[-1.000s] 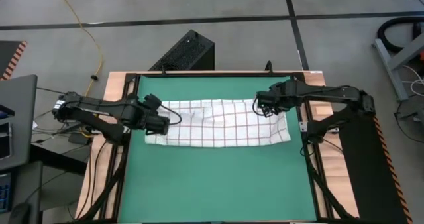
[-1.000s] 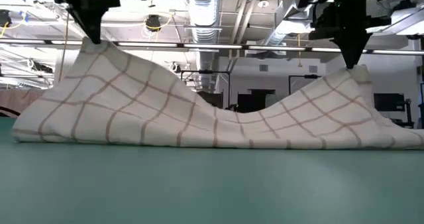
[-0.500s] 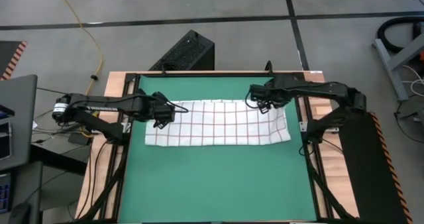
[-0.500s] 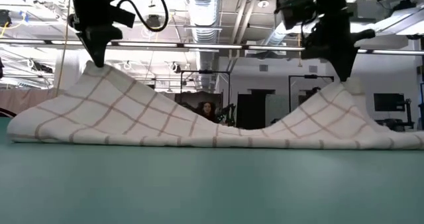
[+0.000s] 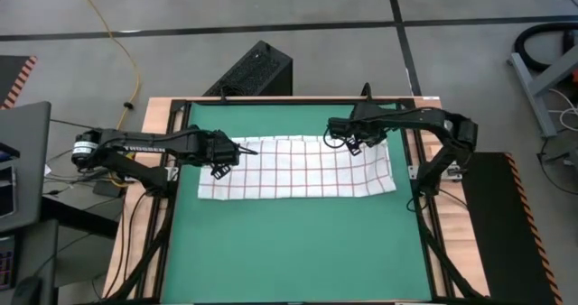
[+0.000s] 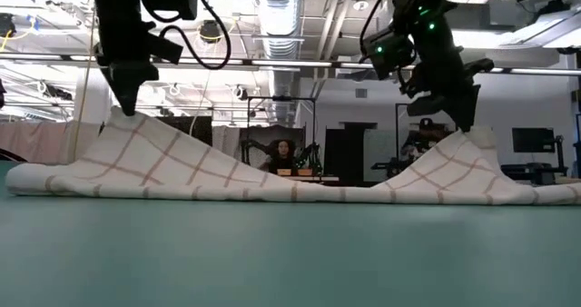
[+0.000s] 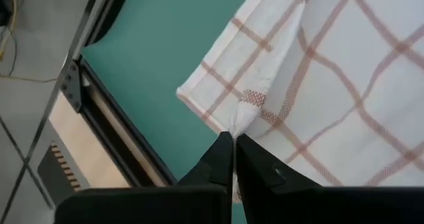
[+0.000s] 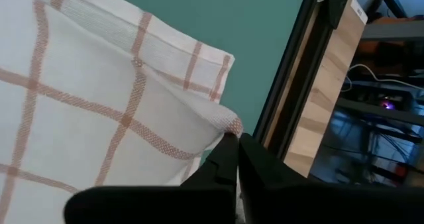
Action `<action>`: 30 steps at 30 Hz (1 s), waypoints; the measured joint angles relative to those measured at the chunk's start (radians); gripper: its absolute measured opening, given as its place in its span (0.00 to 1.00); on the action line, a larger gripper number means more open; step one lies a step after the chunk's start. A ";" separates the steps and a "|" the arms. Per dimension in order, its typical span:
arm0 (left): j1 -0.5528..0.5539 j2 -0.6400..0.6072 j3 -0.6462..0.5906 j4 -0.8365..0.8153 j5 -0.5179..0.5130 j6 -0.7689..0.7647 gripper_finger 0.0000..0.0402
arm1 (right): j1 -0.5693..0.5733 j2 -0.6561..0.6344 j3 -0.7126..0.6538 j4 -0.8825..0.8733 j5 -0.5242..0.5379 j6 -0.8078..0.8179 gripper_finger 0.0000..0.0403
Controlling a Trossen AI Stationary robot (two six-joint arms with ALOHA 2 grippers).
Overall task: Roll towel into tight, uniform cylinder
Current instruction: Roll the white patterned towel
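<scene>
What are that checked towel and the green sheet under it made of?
The towel looks like thin woven cotton, matte: the weave shows up close and it drapes in soft peaks where each tool pinches it. The green mat seems smooth and flat, perhaps rubber or vinyl; I can't tell which.

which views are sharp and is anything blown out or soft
High view: even light, towel grid crisp. Low view: ceiling lights glare, both arms near-silhouettes, near mat soft. Wrist views: weave sharp where the left gripper and right gripper pinch it.
</scene>
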 joint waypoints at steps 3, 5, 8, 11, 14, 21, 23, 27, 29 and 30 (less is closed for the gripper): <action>0.007 -0.001 0.000 0.020 -0.007 0.011 0.00 | -0.010 0.012 0.000 -0.002 0.000 -0.018 0.04; 0.006 -0.010 0.009 -0.001 -0.007 0.011 0.00 | -0.010 0.012 0.000 -0.007 0.000 -0.032 0.04; 0.006 -0.031 0.028 -0.017 -0.014 0.010 0.00 | -0.014 0.000 0.000 -0.018 0.011 -0.035 0.03; 0.007 -0.060 0.035 -0.014 -0.047 0.010 0.00 | -0.023 -0.027 0.000 -0.017 0.019 -0.035 0.03; 0.030 -0.071 0.035 -0.013 -0.056 0.026 0.00 | -0.044 -0.043 0.000 -0.013 0.029 -0.035 0.03; 0.089 -0.071 0.035 0.019 -0.057 0.090 0.00 | -0.091 -0.048 0.000 -0.001 0.045 -0.066 0.03; 0.106 -0.071 0.035 0.047 -0.050 0.125 0.00 | -0.105 -0.048 0.000 0.009 0.045 -0.079 0.03; 0.136 -0.071 0.035 0.089 -0.022 0.171 0.00 | -0.126 -0.048 0.000 0.025 0.044 -0.097 0.03; 0.147 -0.071 0.035 0.090 -0.021 0.176 0.00 | -0.128 -0.048 0.000 0.038 0.044 -0.111 0.03; 0.152 -0.071 0.035 0.090 -0.020 0.177 0.00 | -0.128 -0.048 0.000 0.045 0.044 -0.119 0.03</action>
